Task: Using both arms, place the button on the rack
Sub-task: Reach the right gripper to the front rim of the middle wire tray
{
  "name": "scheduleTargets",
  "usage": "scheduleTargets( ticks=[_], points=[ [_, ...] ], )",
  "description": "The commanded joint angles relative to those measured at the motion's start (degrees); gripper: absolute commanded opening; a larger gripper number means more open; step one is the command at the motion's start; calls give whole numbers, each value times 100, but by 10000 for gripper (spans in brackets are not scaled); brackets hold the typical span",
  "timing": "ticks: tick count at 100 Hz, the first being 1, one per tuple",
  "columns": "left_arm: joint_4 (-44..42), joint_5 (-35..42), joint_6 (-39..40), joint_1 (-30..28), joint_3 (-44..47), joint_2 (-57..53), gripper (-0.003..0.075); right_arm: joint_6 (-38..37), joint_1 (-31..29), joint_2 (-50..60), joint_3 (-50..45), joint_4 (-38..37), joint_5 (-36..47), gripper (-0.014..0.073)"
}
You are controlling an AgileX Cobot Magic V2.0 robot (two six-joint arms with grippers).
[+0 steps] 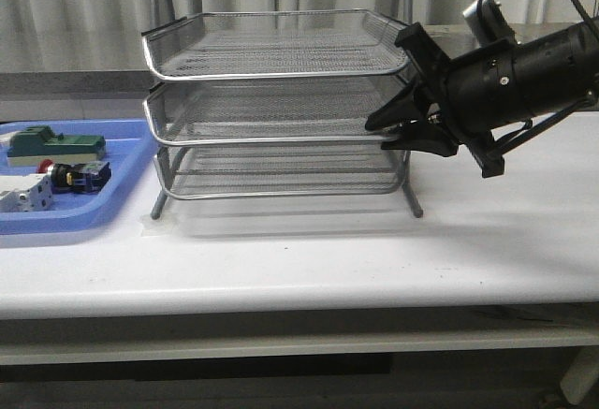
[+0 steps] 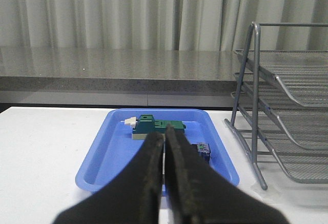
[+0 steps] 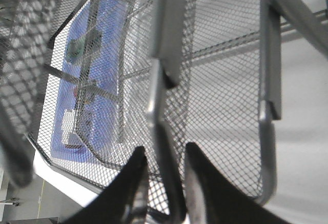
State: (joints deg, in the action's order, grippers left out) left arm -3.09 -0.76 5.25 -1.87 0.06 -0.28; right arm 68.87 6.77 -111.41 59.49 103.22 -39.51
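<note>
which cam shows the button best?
Front view: the button lies whole in the blue tray, red head visible. Left wrist view shows only its blue end beside the closed left gripper. Right wrist view: blurred through mesh.

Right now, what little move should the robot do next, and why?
Probably close the right gripper on the rack rim to hold it. The left gripper's fingers look shut, hovering above the blue tray where the button lies, while the right gripper straddles the rack rim.

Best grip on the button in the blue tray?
Take the button across its dark body, coming from above: it lies on its side in the blue tray, red head toward the white block, body flanks apparently free. The left gripper is nearest, fingers shut.
</note>
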Motion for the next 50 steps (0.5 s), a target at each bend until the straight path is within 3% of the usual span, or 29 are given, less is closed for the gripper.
scheduleTargets(
  ticks=[1, 10, 50],
  points=[
    [4, 459, 44, -19, 268, -194, 4, 54, 17, 245, 163, 721, -428, 45],
    [4, 459, 44, -19, 268, -194, 4, 54, 17, 245, 163, 721, -440, -77],
    [4, 459, 44, -19, 268, -194, 4, 54, 17, 245, -37, 577, -871, -64]
  ],
)
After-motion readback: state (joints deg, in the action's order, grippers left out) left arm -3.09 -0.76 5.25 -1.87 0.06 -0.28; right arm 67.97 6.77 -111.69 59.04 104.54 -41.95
